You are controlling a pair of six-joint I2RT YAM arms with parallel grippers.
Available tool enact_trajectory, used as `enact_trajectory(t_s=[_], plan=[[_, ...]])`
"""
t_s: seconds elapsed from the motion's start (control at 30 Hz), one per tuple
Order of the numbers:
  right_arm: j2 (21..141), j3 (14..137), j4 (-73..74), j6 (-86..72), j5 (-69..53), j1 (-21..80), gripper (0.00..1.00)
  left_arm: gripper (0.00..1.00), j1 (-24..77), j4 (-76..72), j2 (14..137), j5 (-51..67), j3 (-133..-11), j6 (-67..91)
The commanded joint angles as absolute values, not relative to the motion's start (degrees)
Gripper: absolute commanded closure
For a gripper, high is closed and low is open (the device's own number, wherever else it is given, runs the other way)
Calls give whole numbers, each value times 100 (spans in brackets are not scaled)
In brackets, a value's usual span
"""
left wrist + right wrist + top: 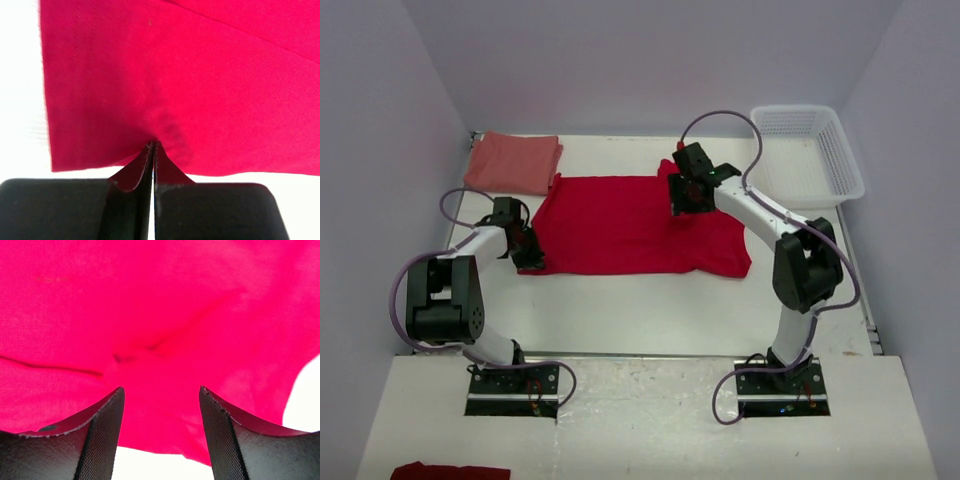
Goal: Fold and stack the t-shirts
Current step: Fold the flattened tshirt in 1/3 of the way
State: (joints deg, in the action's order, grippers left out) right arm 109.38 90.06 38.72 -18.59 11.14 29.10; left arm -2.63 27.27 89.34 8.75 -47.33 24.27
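The bright red t-shirt (620, 225) lies partly folded on the white table. The salmon-red t-shirt (513, 162) lies folded at the back left, touching the red shirt's corner. My left gripper (528, 256) is at the red shirt's near left corner. In the left wrist view it (153, 145) is shut, tips pinching puckered red cloth (200, 90) near the hem. My right gripper (685, 195) is over the shirt's back right part. In the right wrist view it (161, 390) is open, jaws wide, with red cloth (160, 315) below and nothing between them.
A white lattice basket (842, 160) stands at the back right corner. A bit of red cloth (450, 470) lies on the near ledge at the bottom left. White walls close in the table on the left, back and right.
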Motion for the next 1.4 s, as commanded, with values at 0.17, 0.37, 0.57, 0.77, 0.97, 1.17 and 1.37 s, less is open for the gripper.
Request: enact_trajectory(t_s=[0.17,0.37,0.57,0.77,0.97,1.17,1.37], plan=[[9537,7902,4464,-2513,1856,2445,36,100,167,2803,8455,431,-4922,2294],[8781,6699,4263,-2549,1301,1872,36,100,913,3067,8077,-219,-5413,2294],[8763,6372,4271,-2645,976,1793,36,100,1501,3199,8024,-211,-5906,2347],[8877,6092,4306,-2733,817,1714,41,100,2003,3068,8436,263,-5994,2513],[8736,5670,4280,-2874,721,1714,48,100,2153,2769,8692,439,-5748,2584],[8815,5555,4307,-2971,913,1705,50,100,2153,2707,8938,369,-5713,2487],[8886,5739,4333,-2909,1046,1591,50,100,2153,2628,9097,448,-5669,2479]])
